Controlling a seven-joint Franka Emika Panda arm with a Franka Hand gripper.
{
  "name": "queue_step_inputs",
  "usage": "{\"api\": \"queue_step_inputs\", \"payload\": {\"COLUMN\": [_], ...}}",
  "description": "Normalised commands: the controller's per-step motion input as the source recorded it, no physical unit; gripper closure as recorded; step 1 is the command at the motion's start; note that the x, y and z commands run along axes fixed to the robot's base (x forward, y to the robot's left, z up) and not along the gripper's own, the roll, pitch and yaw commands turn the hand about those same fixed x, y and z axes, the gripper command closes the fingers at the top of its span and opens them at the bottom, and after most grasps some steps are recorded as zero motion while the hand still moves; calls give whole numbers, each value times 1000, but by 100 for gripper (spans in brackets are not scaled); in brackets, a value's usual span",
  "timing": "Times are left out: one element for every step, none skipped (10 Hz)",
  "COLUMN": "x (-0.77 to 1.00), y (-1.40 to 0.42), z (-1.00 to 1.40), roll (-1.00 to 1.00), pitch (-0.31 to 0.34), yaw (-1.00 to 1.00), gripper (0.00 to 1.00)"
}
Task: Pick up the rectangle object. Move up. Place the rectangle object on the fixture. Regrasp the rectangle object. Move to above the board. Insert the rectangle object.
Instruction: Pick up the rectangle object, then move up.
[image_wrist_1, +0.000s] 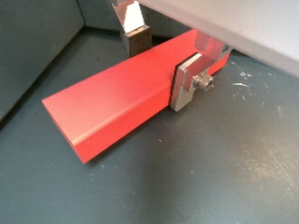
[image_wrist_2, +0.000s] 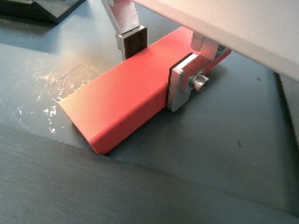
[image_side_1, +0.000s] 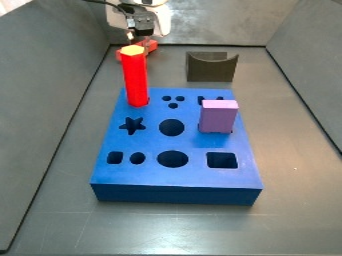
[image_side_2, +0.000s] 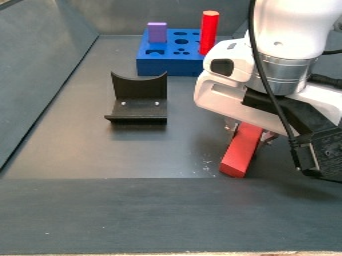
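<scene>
The rectangle object (image_wrist_1: 111, 105) is a long salmon-red bar lying flat on the dark floor; it also shows in the other wrist view (image_wrist_2: 122, 101) and a side view (image_side_2: 242, 150). My gripper (image_wrist_1: 162, 63) is lowered over the middle of it, with a jaw on each side. The near finger (image_wrist_1: 187, 83) lies against the bar's side. The far finger's pad (image_wrist_1: 136, 44) stands just beyond the other side with a thin gap. The fixture (image_side_2: 136, 98) stands to the bar's left. The blue board (image_side_1: 174, 140) lies apart.
A red hexagonal pillar (image_side_1: 134, 75) stands in the board, and a lilac cube (image_side_1: 218, 115) sits on it. Grey walls enclose the floor (image_side_2: 80, 60). Scuffed floor shows beside one end of the bar.
</scene>
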Motion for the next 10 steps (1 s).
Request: {"api": "queue_step_inputs", "payload": {"x": [0, 0, 0, 0, 0, 0, 7, -6, -13, -12], "y": [0, 0, 0, 0, 0, 0, -9, -17, -30, -31], "z": [0, 0, 0, 0, 0, 833, 794, 703, 540, 447], "roll": [0, 0, 0, 0, 0, 0, 3, 0, -11, -16], "pitch": [0, 0, 0, 0, 0, 0, -12, -8, 9, 16], "yaw": [0, 0, 0, 0, 0, 0, 38, 37, 29, 25], "gripper": [100, 100, 100, 100, 100, 100, 100, 100, 100, 100]}}
